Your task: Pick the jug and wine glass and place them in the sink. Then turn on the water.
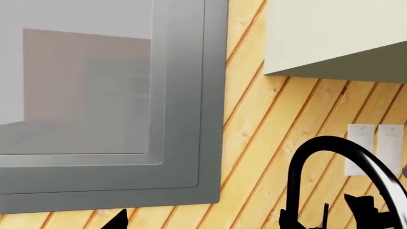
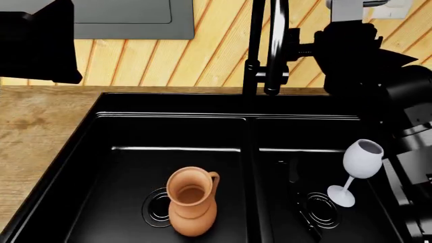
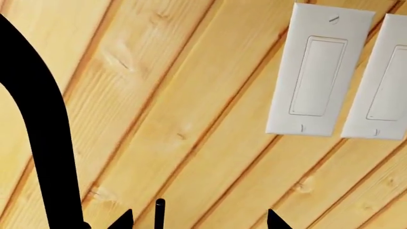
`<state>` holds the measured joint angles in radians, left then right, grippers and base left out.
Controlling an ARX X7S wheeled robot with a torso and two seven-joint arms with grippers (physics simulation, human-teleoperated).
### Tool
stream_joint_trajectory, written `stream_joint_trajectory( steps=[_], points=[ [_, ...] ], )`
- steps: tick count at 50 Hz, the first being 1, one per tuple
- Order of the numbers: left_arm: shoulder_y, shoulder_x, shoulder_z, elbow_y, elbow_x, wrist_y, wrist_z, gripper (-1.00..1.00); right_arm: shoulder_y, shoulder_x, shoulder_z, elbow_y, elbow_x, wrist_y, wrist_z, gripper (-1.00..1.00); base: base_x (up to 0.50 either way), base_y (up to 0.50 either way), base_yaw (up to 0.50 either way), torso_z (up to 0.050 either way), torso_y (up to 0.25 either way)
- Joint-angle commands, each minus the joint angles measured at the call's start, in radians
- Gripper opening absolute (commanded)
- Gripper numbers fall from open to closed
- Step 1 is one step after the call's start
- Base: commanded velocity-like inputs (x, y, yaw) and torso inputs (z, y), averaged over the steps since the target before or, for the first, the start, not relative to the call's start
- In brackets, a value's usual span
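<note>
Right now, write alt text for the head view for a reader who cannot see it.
A black double sink holds an orange clay jug upright in its left basin and a pale wine glass standing in its right basin. A tall black faucet rises behind the divider against a diagonal wood-plank wall, with the right arm raised beside it.

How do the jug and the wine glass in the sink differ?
The jug is terracotta orange, squat and round-bellied with a loop handle; the wine glass is pale grey-white, slim and stemmed. The jug stands in the left basin near its drain, the glass in the right basin. Both are upright inside the black sink.
</note>
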<state>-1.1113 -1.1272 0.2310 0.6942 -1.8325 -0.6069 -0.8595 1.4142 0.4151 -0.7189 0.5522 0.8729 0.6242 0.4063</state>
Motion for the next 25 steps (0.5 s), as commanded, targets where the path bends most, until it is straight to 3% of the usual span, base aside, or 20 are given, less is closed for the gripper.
stream_joint_trajectory(
  steps=[1,25],
  points=[
    [0.0,-0.004,-0.003,0.0,-0.001,-0.003,0.001,1.0,0.033,-0.05,-0.007,0.099,-0.024,-0.043,-0.044,1.0,0.0,0.0,0.0,0.0,0.0],
    [-0.009,0.003,-0.005,-0.007,0.015,-0.008,0.006,1.0,0.157,-0.226,-0.035,0.595,-0.118,-0.225,-0.211,1.0,0.0,0.0,0.0,0.0,0.0]
  ],
)
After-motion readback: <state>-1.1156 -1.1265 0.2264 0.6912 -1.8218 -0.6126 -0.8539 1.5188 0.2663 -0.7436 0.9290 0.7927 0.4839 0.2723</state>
